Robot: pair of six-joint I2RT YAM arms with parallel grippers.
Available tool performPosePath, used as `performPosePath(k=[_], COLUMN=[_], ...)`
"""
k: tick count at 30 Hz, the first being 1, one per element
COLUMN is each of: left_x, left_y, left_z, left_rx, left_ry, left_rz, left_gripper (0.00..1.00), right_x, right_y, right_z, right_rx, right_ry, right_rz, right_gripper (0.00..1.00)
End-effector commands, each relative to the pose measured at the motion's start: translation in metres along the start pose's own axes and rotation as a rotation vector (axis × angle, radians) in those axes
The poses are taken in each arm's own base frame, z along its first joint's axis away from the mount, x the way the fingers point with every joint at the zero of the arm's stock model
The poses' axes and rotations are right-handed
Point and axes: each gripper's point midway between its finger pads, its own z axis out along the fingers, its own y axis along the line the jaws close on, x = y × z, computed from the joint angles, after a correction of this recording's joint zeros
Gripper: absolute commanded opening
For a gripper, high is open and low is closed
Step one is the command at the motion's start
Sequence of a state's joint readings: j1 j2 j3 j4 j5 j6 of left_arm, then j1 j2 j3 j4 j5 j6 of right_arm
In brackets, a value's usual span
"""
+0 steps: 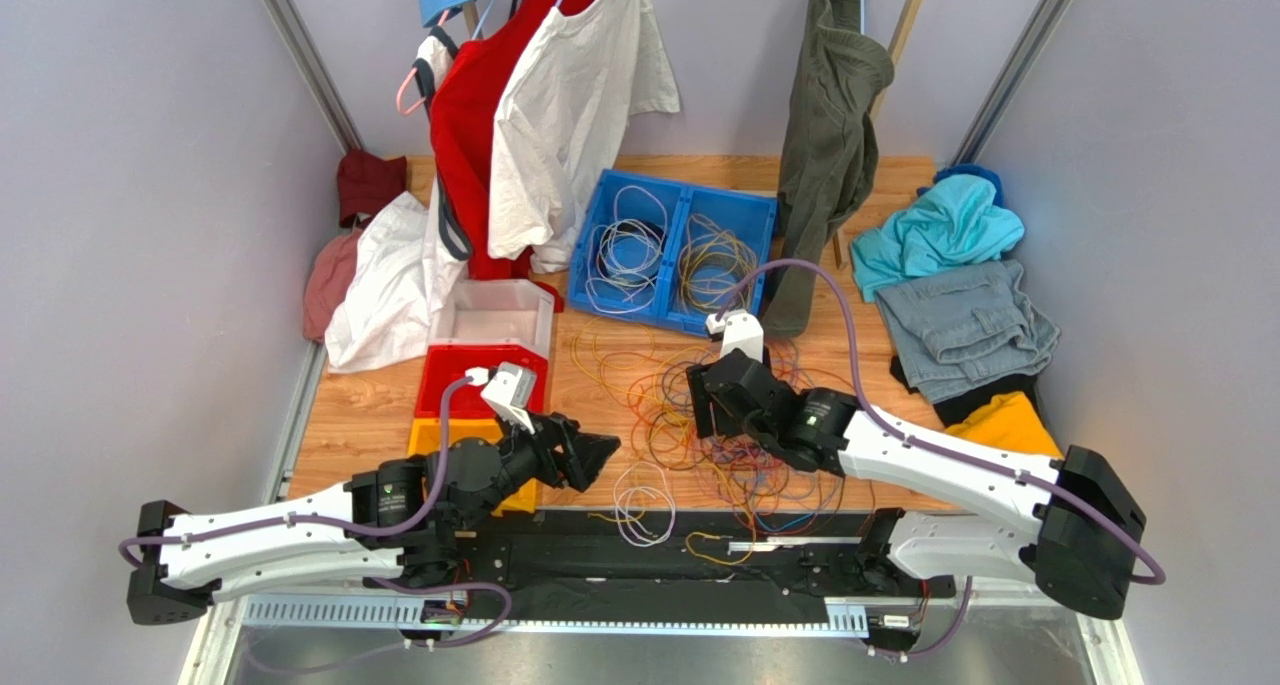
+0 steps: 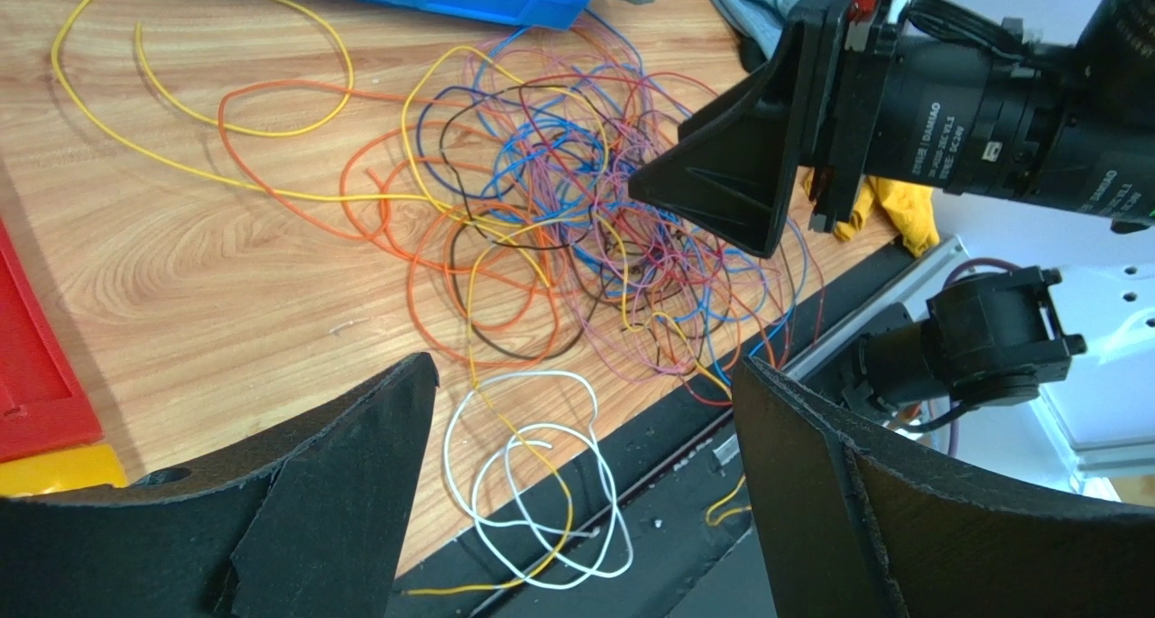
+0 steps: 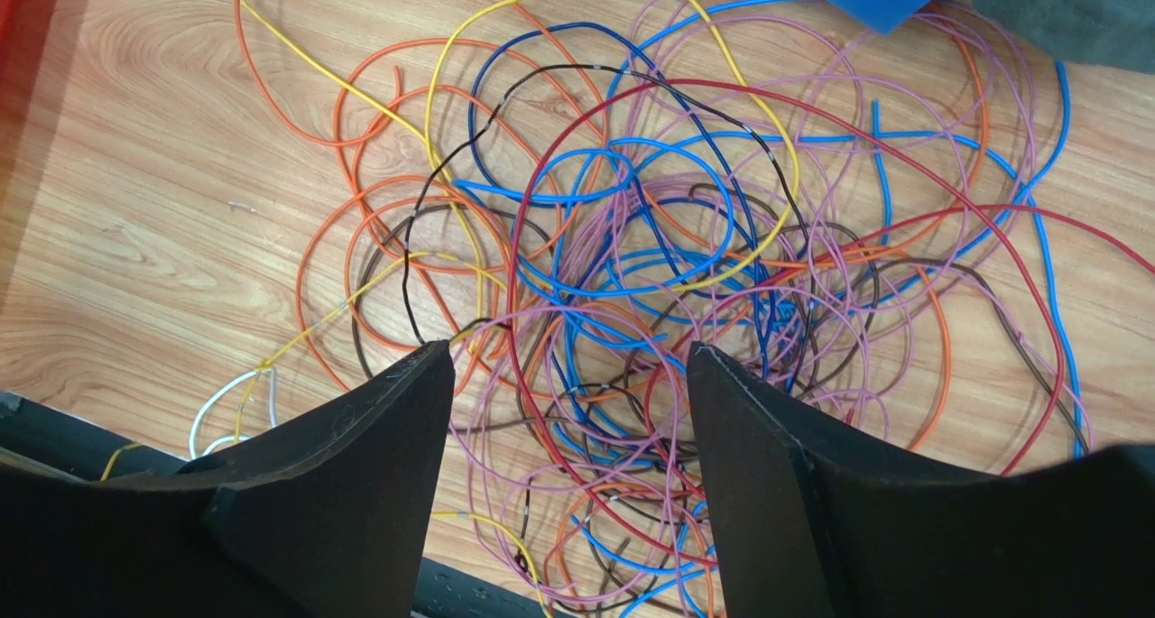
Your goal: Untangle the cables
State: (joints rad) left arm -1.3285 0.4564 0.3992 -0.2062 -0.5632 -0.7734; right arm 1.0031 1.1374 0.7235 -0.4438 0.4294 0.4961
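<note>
Many soft, light-looking cables (image 3: 651, 280) are lying tangled on the table (image 3: 136, 239) under my open, empty right gripper (image 3: 570, 361); my left gripper (image 2: 583, 375) is hanging open too. I am thinking a loose outer loop is best to grab

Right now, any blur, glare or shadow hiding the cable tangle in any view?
Top external: even light, no glare, but the cable tangle is small, strands merge. Left wrist: cables sharp; the right pincer covers the tangle's right edge. Right wrist: strands crisp, no glare; its own fingers dark, featureless.
</note>
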Motion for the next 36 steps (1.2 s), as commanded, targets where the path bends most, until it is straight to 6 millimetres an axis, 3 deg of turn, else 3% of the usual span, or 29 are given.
performPosePath(k=[1,10,20,23,24,26,27,28,30,31,36], left_x=[0.003,0.008,0.012,0.014,0.013,0.012,0.010,0.008,0.001,-0.006,-0.039], left_y=[0.002,0.007,0.009,0.010,0.010,0.011,0.012,0.012,0.014,0.014,0.015], left_z=[0.002,-0.001,0.002,0.001,0.001,0.000,-0.001,-0.002,-0.005,-0.007,-0.019], left_rx=[-0.007,-0.019,-0.025,-0.030,-0.030,-0.034,-0.036,-0.036,-0.045,-0.047,-0.059], left_ry=[-0.001,0.014,0.018,0.029,0.028,0.026,0.019,0.012,-0.014,-0.032,-0.128], left_rz=[-0.015,-0.021,-0.020,-0.016,-0.017,-0.018,-0.019,-0.022,-0.019,-0.022,0.009], left_gripper=[0.89,0.89,0.89,0.89,0.88,0.88,0.88,0.88,0.88,0.88,0.89], right_x=[-0.013,-0.004,0.045,0.051,0.050,0.034,0.023,-0.007,-0.037,-0.073,-0.136], right_y=[0.003,-0.022,-0.019,-0.019,-0.018,-0.014,-0.008,0.001,0.018,0.028,0.047], right_z=[0.016,0.051,0.085,0.088,0.087,0.073,0.064,0.043,0.008,-0.024,-0.111], right_rx=[0.019,0.070,0.079,0.075,0.072,0.041,0.028,-0.015,-0.060,-0.117,-0.294], right_ry=[-0.022,0.023,0.169,0.176,0.167,0.106,0.057,-0.042,-0.159,-0.269,-0.436], right_rz=[0.010,0.110,0.094,0.109,0.115,0.124,0.092,0.095,0.041,0.040,0.022], right_gripper=[0.66,0.66,0.62,0.37,0.19,0.00,0.00,0.00,0.00,0.00,0.00])
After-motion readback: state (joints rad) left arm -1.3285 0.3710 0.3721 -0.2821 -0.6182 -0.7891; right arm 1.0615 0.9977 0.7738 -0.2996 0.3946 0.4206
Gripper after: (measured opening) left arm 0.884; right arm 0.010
